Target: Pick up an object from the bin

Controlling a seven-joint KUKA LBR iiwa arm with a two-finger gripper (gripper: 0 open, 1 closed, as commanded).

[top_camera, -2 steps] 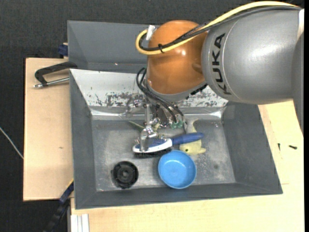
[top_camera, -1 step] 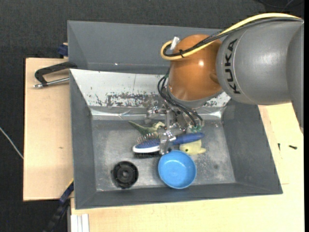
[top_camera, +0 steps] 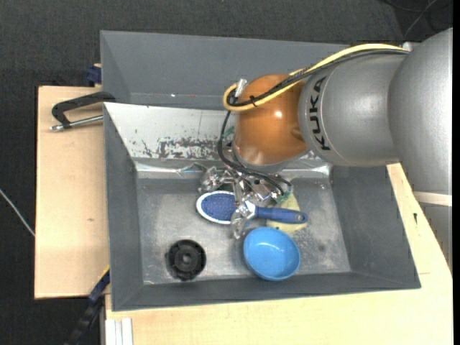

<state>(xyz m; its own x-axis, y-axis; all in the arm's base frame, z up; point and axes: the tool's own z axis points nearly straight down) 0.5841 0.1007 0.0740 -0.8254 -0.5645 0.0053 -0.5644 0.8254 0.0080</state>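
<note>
Bowl (top_camera: pixel 271 256) lies right of the cap (top_camera: pixel 186 257), brush (top_camera: pixel 215 206) behind them.

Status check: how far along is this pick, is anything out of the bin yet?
Done: the approach. The gripper sits low in the bin, right at the blue oval-headed brush near the middle. In hand: the grasp; I cannot tell whether the brush is gripped. Left: the lift. The brush, the blue bowl and the black round cap all appear to lie on the bin floor.
</note>
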